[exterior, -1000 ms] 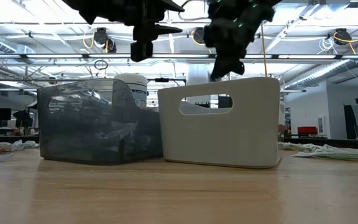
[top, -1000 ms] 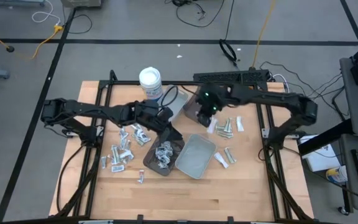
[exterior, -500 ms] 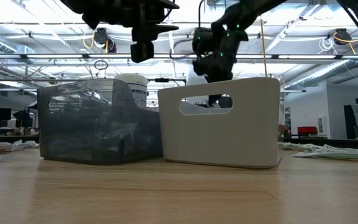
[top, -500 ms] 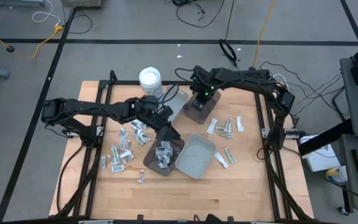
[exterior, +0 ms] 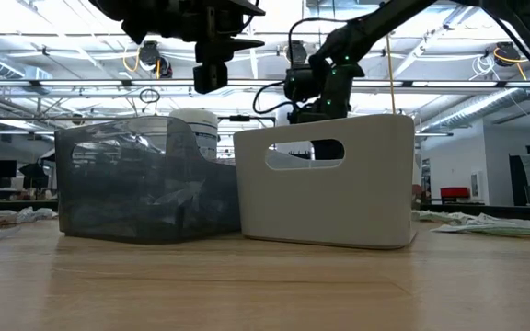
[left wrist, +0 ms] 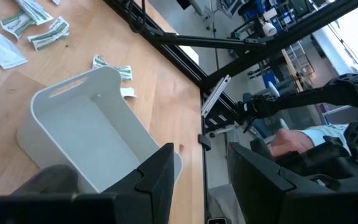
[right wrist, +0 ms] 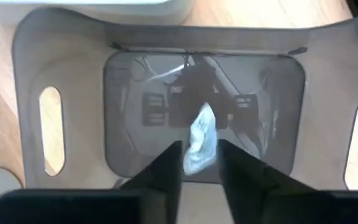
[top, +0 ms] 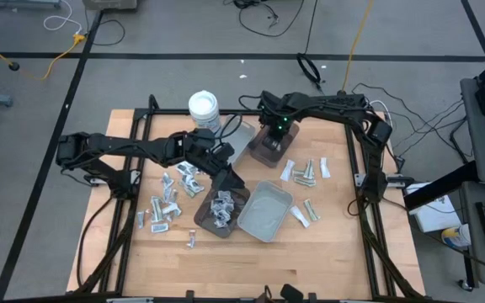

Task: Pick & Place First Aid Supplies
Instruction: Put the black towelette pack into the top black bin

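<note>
Packet [right wrist: 202,134], white, sits between R pincer [right wrist: 201,154] tips, over brown tray [right wrist: 73,37] at upper centre of high view; can't tell if gripped or let go. L pincer [left wrist: 201,155] released, nothing in it, hangs centre frame by dark tray [top: 200,220], which holds a heap of packets. Grey tray [top: 263,212] just right of that. More supplies [top: 167,206] loose on surface [top: 310,252] centre-left, a few [top: 306,172] centre-right.
</note>
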Robot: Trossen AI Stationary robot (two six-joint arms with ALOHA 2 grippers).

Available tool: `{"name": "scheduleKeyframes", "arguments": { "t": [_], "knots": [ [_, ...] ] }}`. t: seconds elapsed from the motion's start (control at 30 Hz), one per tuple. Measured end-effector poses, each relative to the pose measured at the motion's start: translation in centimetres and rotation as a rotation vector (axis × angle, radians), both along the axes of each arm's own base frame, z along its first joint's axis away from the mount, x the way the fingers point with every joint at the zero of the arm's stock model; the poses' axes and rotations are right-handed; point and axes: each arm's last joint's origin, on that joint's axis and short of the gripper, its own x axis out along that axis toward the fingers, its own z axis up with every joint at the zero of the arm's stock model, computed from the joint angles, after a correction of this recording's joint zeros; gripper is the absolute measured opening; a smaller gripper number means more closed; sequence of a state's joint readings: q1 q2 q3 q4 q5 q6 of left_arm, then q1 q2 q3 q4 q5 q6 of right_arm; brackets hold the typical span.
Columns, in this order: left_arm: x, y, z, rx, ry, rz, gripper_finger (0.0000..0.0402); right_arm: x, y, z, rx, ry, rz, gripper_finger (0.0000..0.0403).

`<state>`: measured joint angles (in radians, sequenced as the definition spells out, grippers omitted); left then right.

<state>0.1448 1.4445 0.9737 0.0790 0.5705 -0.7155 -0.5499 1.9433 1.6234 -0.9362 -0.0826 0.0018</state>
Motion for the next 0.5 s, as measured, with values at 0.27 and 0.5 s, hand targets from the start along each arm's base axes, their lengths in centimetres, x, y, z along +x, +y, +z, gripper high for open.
{"name": "scheduleKeyframes", "arguments": {
  "t": [0.27, 0.5],
  "knots": [
    [0.0, 0.0, 0.0, 0.021, -0.008, 0.000, 0.0154, 0.3, 0.3, 0.4, 0.054, -0.072, 0.032, 0.0244],
    [0.0, 0.0, 0.0, 0.064, -0.032, -0.029, 0.0154, 1.8, 3.4, 4.5, -0.023, -0.294, 0.136, 0.0257]
  ]
}}
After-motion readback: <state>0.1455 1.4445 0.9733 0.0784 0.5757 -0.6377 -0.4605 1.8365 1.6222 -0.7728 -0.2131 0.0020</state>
